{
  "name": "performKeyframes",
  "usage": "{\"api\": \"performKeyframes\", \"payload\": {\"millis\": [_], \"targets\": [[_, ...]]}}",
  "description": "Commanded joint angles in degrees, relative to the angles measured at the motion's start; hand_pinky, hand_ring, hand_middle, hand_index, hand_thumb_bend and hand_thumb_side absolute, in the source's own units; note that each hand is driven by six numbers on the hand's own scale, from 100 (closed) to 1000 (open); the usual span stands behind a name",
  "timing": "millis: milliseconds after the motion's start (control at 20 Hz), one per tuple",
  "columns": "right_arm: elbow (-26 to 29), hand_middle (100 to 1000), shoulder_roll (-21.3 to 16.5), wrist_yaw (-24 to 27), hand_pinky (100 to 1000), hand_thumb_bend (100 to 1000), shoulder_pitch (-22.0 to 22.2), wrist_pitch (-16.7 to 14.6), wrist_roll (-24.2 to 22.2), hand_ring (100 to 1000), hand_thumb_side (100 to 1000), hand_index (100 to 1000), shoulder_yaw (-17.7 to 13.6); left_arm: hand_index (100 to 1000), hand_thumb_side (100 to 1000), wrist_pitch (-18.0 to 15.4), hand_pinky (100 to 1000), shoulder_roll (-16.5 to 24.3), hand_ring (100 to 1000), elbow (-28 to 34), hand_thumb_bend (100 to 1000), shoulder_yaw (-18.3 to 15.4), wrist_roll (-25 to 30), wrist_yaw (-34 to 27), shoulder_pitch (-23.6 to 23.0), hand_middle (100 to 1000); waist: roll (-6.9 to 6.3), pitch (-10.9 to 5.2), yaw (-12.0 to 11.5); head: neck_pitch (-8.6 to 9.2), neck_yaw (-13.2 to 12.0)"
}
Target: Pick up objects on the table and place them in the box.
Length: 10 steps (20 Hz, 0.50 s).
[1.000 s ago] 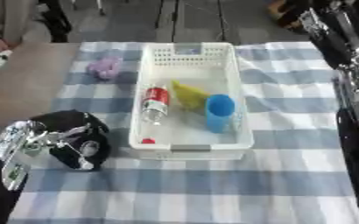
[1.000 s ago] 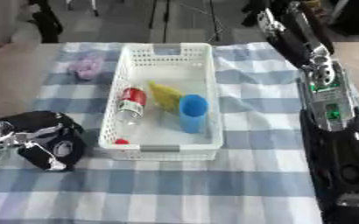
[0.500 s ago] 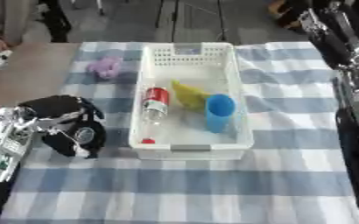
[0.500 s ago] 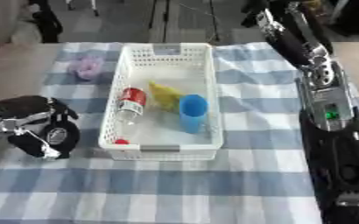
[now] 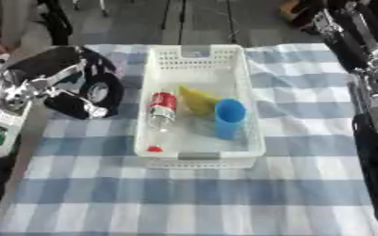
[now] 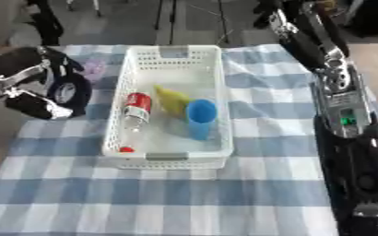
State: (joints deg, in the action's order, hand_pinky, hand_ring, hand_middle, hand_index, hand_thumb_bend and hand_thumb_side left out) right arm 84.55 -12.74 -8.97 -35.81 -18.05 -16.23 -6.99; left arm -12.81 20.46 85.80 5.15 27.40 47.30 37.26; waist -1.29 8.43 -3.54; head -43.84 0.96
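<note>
A white basket (image 5: 253,117) stands mid-table. It holds a clear bottle (image 5: 162,110) with a red label, a yellow thing (image 5: 196,99) and a blue cup (image 5: 228,117). My left hand (image 5: 71,85) hovers left of the basket at the table's far left, holding a black roll of tape. A small pale purple object (image 6: 94,69) peeks out just beyond that hand, mostly hidden by it. My right arm runs up the right edge. Its hand (image 6: 274,16) is beyond the table's far right corner, and its state is unclear.
A blue-and-white checked cloth (image 5: 184,193) covers the table. Bare tabletop (image 6: 7,138) shows along the left edge. Dark stands and a floor lie beyond the far edge.
My left hand has moved from the near left of the table toward the far left, up beside the purple object. The basket's contents and my right arm are unchanged.
</note>
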Motion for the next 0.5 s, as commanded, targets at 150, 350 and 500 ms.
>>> {"api": "performKeyframes", "payload": {"millis": [150,350,500], "targets": [[0.7,608,0.1,0.2,618,100,-1.2,-0.2,-0.2,572,700,774,0.3,821,449,0.7,386,-2.3,543,-5.1,586,2.0,-9.9,-2.2,4.9,547,0.93,-3.54,0.6,0.0,-0.3],[0.9,608,0.5,0.3,619,100,-1.4,-0.1,-0.3,572,698,774,0.5,817,476,-1.0,379,-5.4,547,-12.0,590,3.9,-16.6,-2.2,8.1,544,1.0,-3.7,1.4,0.1,-0.5],[0.8,609,0.8,0.3,619,100,-1.5,-0.2,-0.5,573,697,775,0.7,839,583,-2.7,427,-7.5,596,-16.9,583,4.7,-20.4,-0.1,9.5,612,0.99,-3.78,1.9,0.06,-0.7]]}}
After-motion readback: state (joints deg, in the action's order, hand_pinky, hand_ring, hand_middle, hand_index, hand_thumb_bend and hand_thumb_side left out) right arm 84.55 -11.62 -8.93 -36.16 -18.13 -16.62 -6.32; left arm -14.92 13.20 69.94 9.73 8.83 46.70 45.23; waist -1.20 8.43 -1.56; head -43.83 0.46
